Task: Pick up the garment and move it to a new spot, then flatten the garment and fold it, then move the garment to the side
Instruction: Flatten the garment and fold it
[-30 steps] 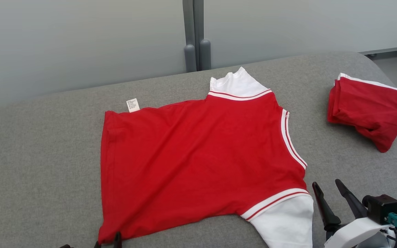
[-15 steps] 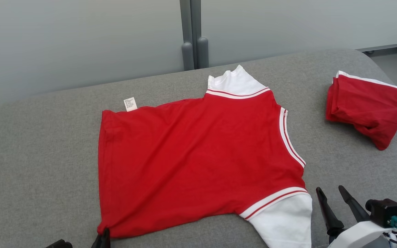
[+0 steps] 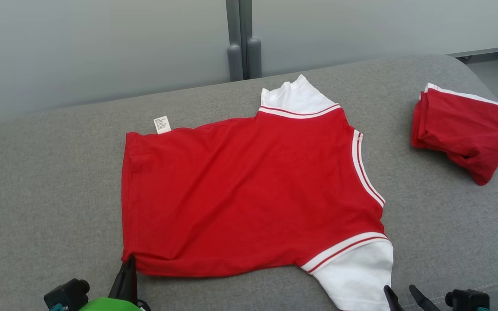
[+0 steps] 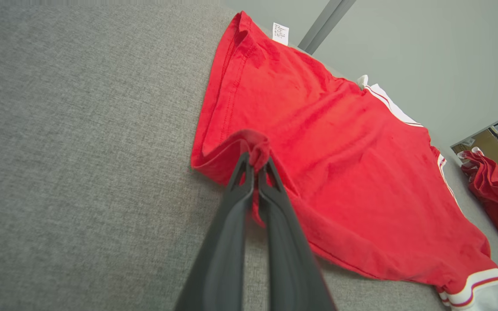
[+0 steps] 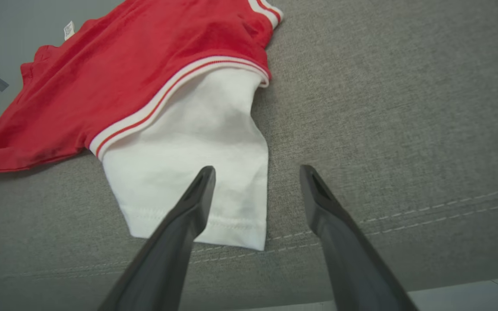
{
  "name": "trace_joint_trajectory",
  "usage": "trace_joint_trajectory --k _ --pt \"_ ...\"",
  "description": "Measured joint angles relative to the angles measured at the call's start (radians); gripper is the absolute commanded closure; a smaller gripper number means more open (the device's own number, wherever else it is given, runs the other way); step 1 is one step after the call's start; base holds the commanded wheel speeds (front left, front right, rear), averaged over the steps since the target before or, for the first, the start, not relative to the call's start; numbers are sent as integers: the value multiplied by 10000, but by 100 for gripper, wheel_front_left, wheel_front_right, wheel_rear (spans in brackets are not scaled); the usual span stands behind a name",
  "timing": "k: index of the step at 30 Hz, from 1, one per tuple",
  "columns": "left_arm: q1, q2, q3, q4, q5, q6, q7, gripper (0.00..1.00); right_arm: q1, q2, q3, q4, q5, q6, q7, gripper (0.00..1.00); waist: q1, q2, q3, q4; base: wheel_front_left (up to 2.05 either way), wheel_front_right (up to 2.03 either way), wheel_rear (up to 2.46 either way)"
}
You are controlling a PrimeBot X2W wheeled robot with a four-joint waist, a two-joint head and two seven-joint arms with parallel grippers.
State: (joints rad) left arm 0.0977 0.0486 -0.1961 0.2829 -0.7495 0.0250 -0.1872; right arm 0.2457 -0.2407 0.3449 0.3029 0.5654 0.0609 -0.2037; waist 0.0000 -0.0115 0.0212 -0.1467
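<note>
The garment point(image 3: 249, 194), a red shirt with white sleeves and striped trim, lies spread on the grey cushioned surface point(image 3: 41, 181). My left gripper point(image 3: 129, 261) is shut on the shirt's near hem corner, and the left wrist view shows the red cloth point(image 4: 257, 149) bunched between the fingertips and lifted a little. My right gripper point(image 5: 257, 172) is open, hovering over the near white sleeve point(image 5: 197, 155), its right finger past the sleeve's edge over bare cushion. Its fingertips point(image 3: 389, 291) poke up at the head view's bottom edge beside that sleeve point(image 3: 357, 276).
A second red garment point(image 3: 463, 129) lies folded at the far right of the cushion. A white label point(image 3: 161, 124) sticks out at the shirt's far hem corner. Grey wall panels with a post point(image 3: 242, 52) stand behind. Bare cushion lies left of the shirt.
My left gripper has shut on the shirt's near hem corner and pulled it inward, bunching the cloth. The right gripper has moved down, so it sits lower in view.
</note>
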Motion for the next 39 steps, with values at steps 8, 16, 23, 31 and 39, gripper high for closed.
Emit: trace_joint_trajectory --k 8,16,23,31,39 --pt "-131 -2 -255 -56 199 -88 -46 100 39 343 121 692 391 125 142 0 0 0 80 78 0 0 0" --pt "-210 -6 -345 -54 257 -119 -77 100 -174 571 182 1306 537 263 199 5 0 0 150 287 0 0 0" --pt "-211 -6 -326 -56 268 -119 -88 100 -599 619 309 1835 581 359 213 66 0 0 193 367 0 0 0" --pt "-212 -6 -316 -67 270 -119 -125 100 -900 614 416 1649 596 531 90 100 0 0 215 412 0 0 0" --pt "-212 -4 -184 -336 270 -115 -255 100 -1222 -21 401 497 585 587 -84 100 0 0 157 163 0 0 0"
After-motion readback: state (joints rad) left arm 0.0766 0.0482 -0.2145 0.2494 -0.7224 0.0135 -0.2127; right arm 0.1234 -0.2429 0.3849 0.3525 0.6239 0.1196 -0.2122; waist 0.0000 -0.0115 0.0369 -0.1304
